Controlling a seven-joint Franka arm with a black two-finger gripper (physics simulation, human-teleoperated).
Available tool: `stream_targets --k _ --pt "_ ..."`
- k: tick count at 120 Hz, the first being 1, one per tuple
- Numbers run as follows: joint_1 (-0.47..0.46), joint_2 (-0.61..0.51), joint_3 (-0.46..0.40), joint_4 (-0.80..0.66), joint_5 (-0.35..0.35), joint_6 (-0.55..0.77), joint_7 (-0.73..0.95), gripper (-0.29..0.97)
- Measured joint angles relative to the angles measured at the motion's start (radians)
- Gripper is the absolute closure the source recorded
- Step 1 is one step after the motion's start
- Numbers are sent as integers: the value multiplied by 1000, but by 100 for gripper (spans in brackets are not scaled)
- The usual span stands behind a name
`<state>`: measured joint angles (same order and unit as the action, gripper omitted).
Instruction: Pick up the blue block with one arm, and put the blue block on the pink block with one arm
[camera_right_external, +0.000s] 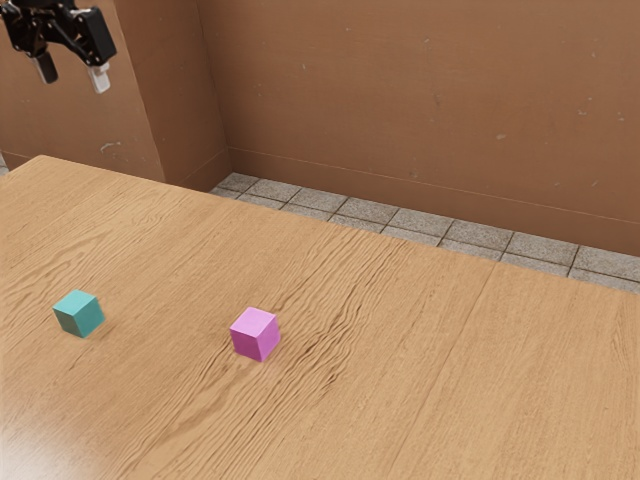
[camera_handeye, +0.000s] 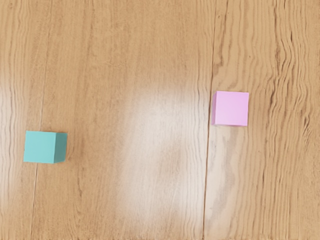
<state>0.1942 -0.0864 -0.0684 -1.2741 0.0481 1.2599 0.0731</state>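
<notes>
Tool, mine: fingers spread, empty, high over the surface near its far edge; blue block on the surface, well apart from pink block; step judged: approach, no grasp yet; next calls for descent over the blue block, squared to its faces; open room around both, edges distant

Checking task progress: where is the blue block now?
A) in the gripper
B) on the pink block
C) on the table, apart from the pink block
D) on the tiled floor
C: the blue block sits on the table, bare wood between it and the pink block.
</notes>
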Motion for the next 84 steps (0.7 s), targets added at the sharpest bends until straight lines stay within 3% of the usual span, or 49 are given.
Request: stream_targets --k 15,29,42,66,84 --pt "1 -9 -4 -66 -12 -3 7 0" --pt "3 -139 13 -332 -5 82 12 0" --pt "8 -198 143 -522 4 156 14 0" --pt "28 -203 263 -601 102 249 13 0" --pt "29 -180 282 -691 153 334 27 0"
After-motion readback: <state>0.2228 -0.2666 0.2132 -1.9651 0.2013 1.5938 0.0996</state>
